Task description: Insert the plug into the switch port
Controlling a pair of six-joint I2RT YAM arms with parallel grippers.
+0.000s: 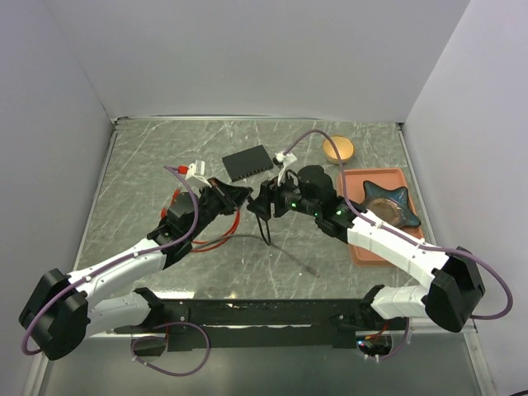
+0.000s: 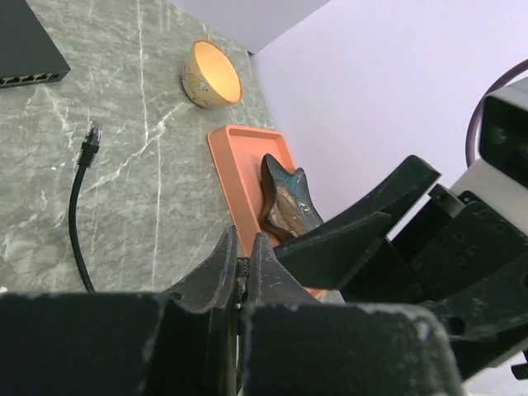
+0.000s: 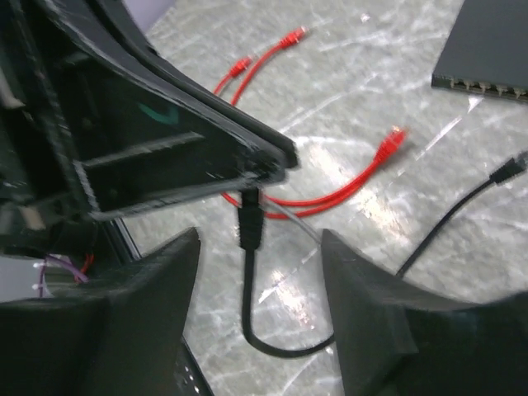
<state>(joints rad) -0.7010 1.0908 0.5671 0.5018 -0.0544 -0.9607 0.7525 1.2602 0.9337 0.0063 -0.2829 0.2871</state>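
My left gripper [image 1: 238, 195] [image 2: 241, 252] is shut on the black plug [image 3: 250, 224] of a black cable and holds it above the table. The cable [image 1: 266, 231] hangs down from it. In the right wrist view the left fingers [image 3: 247, 157] pinch the plug's top. My right gripper [image 1: 266, 202] [image 3: 257, 239] is open, its fingers on either side of the hanging plug and not touching it. The cable's other plug [image 2: 92, 137] [image 3: 507, 172] lies on the table. The black switch [image 1: 247, 162] [image 2: 25, 49] lies behind the grippers, its port row [image 3: 483, 85] facing them.
A red cable [image 1: 210, 239] [image 3: 330, 194] lies on the table under the grippers. An orange tray [image 1: 356, 243] [image 2: 235, 165] with a dark star-shaped dish [image 1: 392, 202] sits at the right. A yellow bowl [image 1: 338, 148] [image 2: 210, 74] stands behind it.
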